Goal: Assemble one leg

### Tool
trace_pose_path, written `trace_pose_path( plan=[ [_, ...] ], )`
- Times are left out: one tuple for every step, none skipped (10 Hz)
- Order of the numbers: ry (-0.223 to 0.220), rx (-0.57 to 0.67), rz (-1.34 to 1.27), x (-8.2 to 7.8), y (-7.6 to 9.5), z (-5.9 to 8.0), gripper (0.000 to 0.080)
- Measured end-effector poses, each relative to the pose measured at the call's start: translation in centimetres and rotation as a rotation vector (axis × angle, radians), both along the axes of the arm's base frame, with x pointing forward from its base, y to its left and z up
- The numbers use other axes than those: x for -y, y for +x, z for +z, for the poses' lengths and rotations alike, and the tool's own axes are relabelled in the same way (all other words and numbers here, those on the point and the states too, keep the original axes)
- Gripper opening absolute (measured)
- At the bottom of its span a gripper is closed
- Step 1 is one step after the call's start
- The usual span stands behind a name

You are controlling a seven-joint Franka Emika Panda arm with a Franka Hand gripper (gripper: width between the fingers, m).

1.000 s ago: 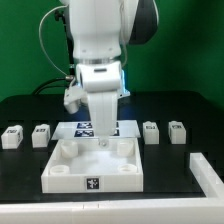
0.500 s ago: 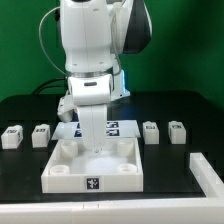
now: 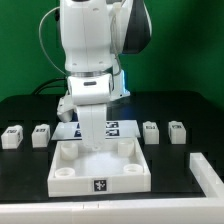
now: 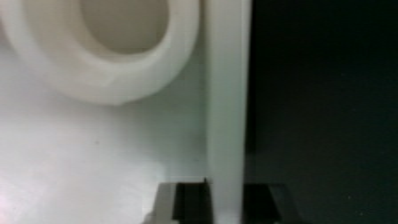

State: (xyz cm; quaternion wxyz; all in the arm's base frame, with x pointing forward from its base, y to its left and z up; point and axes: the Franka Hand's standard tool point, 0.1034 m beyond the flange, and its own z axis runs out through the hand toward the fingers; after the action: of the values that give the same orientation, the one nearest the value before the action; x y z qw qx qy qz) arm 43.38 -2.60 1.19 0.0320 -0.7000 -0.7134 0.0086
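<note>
Pincer (image 3: 97, 147) was down at the back rim of the panel (image 3: 70, 175), at the end of the glossy white arm (image 3: 88, 50). Can't tell if its fingers were spread or pressed together; neither view showed them clearly.

Panel: flat white square plastic with raised rims, round sockets at the corners and a small black-and-white tag on the front face. The wrist view showed one socket (image 4: 103, 45) as a smooth rounded ring, beside the panel's straight pale edge, with dark table (image 4: 329, 100) beyond.

Legs were all loose on the matte black table, none in a socket and none in the pincer. In the exterior view, from the panel:
- leg A (image 3: 12, 136) and leg B (image 3: 41, 134) at about 10 o'clock
- leg C (image 3: 150, 131) and leg D (image 3: 177, 130) at about 2 o'clock

Each was a small blocky white peg with a tag on its face, apart from its neighbour.

Marker board (image 3: 113, 127) lay flat at 12 o'clock, partly hidden by the arm. A white bar (image 3: 206, 172) sat at 4 o'clock, cut off by the frame edge.
</note>
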Motion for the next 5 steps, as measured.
trace_pose_path(
  plan=[
    [0.0, 0.001, 0.0, 0.0, 0.0, 0.0, 0.006],
    [0.0, 0.002, 0.0, 0.0, 0.0, 0.0, 0.006],
    [0.0, 0.002, 0.0, 0.0, 0.0, 0.0, 0.006],
    [0.001, 0.007, 0.003, -0.2, 0.2, 0.1, 0.006],
    [0.007, 0.019, 0.008, -1.0, 0.9, 0.1, 0.006]
  ],
)
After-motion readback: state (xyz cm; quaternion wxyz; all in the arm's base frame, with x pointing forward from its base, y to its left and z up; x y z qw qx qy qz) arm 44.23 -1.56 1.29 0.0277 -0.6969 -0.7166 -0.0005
